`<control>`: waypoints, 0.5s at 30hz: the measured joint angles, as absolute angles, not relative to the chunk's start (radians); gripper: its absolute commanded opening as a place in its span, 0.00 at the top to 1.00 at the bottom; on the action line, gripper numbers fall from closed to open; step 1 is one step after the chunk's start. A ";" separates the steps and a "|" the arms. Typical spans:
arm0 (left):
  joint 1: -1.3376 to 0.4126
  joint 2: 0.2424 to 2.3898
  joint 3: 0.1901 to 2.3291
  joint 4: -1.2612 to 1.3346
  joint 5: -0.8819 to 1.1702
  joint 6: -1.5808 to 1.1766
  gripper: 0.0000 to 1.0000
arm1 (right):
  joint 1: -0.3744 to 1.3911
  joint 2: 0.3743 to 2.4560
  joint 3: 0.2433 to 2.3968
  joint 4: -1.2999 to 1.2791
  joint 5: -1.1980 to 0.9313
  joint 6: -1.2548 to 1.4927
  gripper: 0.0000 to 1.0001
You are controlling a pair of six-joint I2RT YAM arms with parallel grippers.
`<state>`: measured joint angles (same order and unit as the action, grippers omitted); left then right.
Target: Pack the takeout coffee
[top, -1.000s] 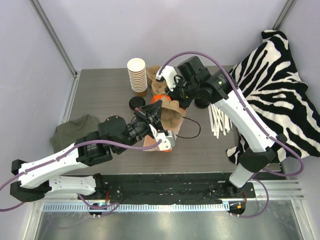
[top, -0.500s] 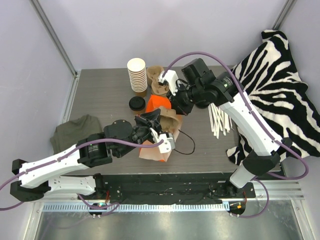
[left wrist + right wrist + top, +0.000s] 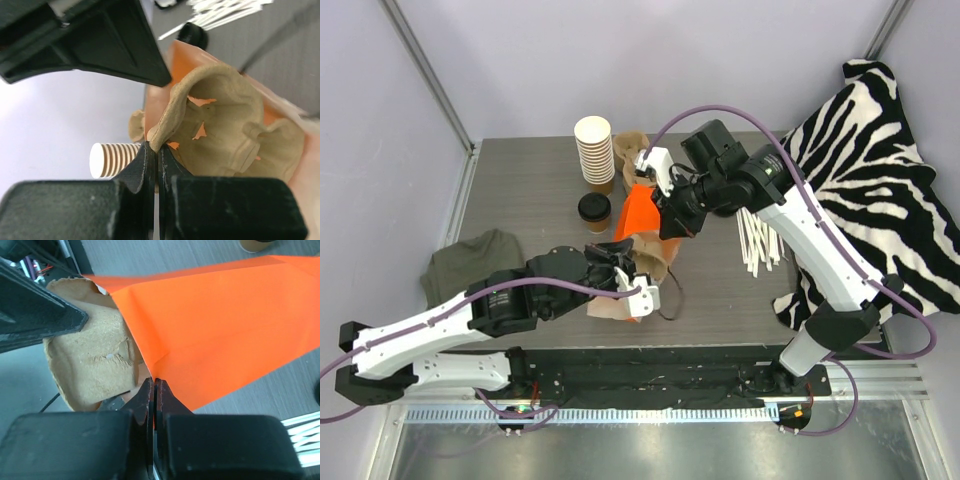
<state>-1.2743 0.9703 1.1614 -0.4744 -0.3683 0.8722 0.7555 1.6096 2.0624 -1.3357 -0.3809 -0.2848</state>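
Right gripper [image 3: 153, 385], pinched shut on the orange bag [image 3: 225, 315] edge, has raised it. Left gripper [image 3: 155, 150], clamped on the pulp carrier [image 3: 225, 120] rim, has drawn it nearer, possibly into the bag. Takeout coffee [image 3: 594, 209] stands unpacked beside the cup stack [image 3: 593, 150].

**Overhead camera:** fixed high behind the left arm [image 3: 470, 315] and right arm [image 3: 810, 230], facing down and forward. It is far enough back to take in the whole table [image 3: 520, 190].

**Left wrist camera:** seated directly behind the left gripper [image 3: 155, 145], very near. It looks across the table toward the stack of cups [image 3: 117, 160], with the picture rolled sideways.

**Right wrist camera:** directly behind the right gripper [image 3: 153, 382], equally near, facing down onto the tabletop.

**Overlap:** the cup tray [image 3: 655, 258] and orange bag [image 3: 638, 212] appear in all three views. The stack of cups appears in the overhead and left wrist views. Each wrist view catches the opposite arm's dark housing
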 measured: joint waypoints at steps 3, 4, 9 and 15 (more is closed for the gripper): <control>-1.274 0.964 1.181 -0.553 -0.319 0.844 1.00 | 0.756 1.610 2.064 -1.348 -0.407 -0.285 0.99; -1.274 0.966 1.197 -0.583 -0.299 0.833 1.00 | 0.756 1.610 2.067 -1.353 -0.415 -0.286 0.99; -1.274 0.995 1.308 -0.699 -0.238 0.766 1.00 | 0.757 1.610 2.088 -1.362 -0.454 -0.285 0.99; -1.274 1.035 1.404 -0.759 -0.217 0.738 1.00 | 0.757 1.608 2.088 -1.363 -0.501 -0.281 0.99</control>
<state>-1.2743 1.0351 1.4040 -0.7593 -0.2169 0.7383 0.7570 1.6077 2.0884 -1.3632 -0.5011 -0.2810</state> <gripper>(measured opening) 0.036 0.029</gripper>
